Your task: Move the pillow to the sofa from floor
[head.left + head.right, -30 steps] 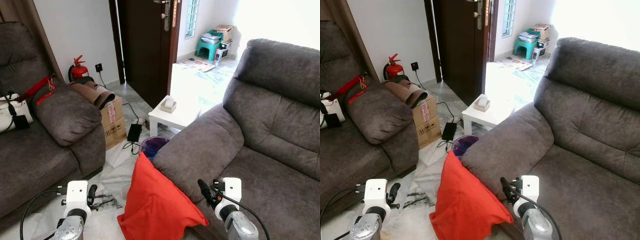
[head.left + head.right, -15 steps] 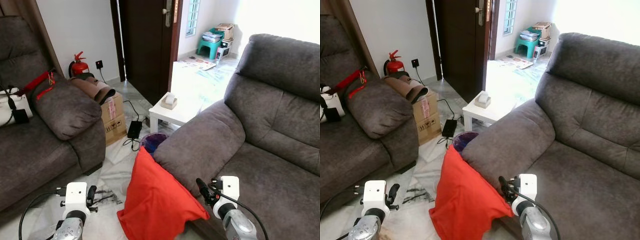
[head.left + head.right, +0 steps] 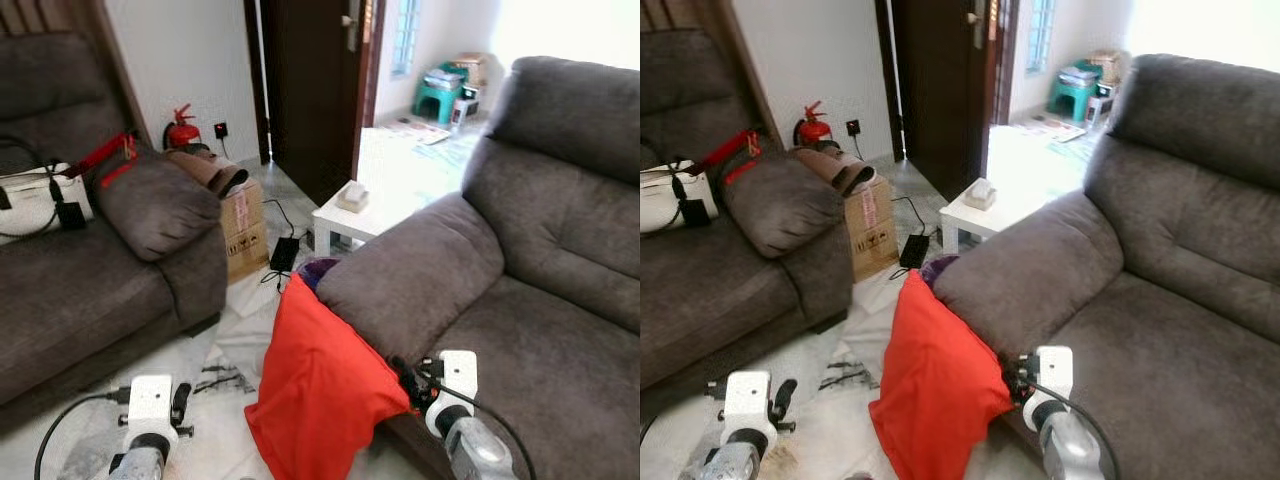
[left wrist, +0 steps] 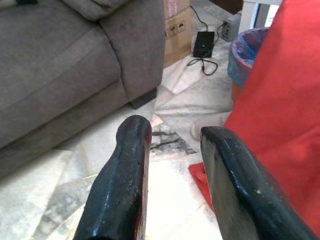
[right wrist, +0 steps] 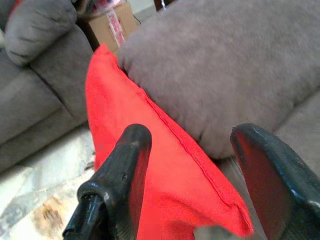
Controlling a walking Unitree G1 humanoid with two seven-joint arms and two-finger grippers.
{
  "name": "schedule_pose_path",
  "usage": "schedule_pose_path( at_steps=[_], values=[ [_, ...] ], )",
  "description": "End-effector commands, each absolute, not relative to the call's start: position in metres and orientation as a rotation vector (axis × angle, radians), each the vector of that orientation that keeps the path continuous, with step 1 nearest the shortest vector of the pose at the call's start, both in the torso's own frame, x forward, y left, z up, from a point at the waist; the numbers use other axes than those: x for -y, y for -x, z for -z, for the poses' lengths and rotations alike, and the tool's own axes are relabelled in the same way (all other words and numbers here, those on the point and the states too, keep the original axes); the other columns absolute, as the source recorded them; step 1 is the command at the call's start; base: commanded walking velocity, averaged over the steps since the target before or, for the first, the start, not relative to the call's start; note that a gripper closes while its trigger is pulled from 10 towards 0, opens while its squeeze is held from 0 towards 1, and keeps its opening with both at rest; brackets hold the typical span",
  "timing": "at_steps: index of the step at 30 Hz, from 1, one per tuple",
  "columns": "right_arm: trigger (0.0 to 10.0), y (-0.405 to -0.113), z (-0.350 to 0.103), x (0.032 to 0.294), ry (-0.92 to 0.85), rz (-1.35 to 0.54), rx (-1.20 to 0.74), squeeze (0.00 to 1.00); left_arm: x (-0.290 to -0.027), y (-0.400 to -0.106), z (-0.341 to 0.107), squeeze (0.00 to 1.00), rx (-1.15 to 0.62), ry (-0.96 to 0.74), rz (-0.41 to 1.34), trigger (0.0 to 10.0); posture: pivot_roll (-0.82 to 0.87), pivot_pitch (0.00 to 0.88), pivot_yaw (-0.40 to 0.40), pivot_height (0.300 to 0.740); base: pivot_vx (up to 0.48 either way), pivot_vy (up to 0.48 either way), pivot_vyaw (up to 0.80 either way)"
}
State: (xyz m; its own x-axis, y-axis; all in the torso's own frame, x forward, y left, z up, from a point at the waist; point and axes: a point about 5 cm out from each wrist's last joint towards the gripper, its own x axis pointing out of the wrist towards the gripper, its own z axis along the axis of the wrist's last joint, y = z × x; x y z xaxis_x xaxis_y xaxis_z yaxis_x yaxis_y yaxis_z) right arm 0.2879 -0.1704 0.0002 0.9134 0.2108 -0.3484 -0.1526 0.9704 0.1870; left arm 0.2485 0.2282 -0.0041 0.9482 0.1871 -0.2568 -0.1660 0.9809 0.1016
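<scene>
Red pillow (image 3: 318, 385) stands on edge on the floor (image 3: 215, 350), leaning against the front of the right-hand sofa (image 3: 520, 300), just below its armrest (image 3: 415, 270). Not yet on the seat.

Change over the last second: the whole head view has shifted, so the camera moved, not the room. Against the sofa armrest the pillow has not shifted. The right gripper (image 3: 1012, 378) has closed in: it was clear of the pillow's corner and now sits right at that corner, beside the armrest. Right wrist view: fingers (image 5: 117, 180) set wide, the pillow's seam edge lying between them, nothing gripped.

Left gripper (image 4: 172, 170) hovers low over the floor on the pillow's far side from the sofa, fingers parted a moderate gap, empty; the pillow's lower corner lies just beyond them.

Reading: approach about finished, grasp not begun. Both grippers now flank the pillow.
</scene>
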Motion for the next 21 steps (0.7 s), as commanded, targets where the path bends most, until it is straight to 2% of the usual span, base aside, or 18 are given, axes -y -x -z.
schedule_pose_path(
  at_steps=[1, 12, 21],
  values=[
    [10.0, -0.2909, -0.0026, 0.1683, -0.15, -0.195, -0.372, 0.0, -0.2308, -0.2555, -0.0023, 0.0, -0.25, -0.08, -0.186, 10.0, 0.07, 0.0, -0.013, 0.653, 0.0, 0.0, 0.0],
    [10.0, -0.2907, -0.0024, 0.1679, -0.162, -0.187, -0.367, 0.0, -0.2319, -0.2516, 0.0007, 0.0, -0.266, -0.072, -0.185, 10.0, 0.07, 0.0, -0.012, 0.653, 0.0, 0.0, 0.0],
    [10.0, -0.2898, -0.0015, 0.1689, -0.16, -0.182, -0.373, 0.0, -0.2306, -0.2542, -0.002, 0.0, -0.258, -0.1, -0.158, 10.0, 0.07, 0.0, -0.011, 0.653, 0.242, 0.0, 0.0]
  ],
)
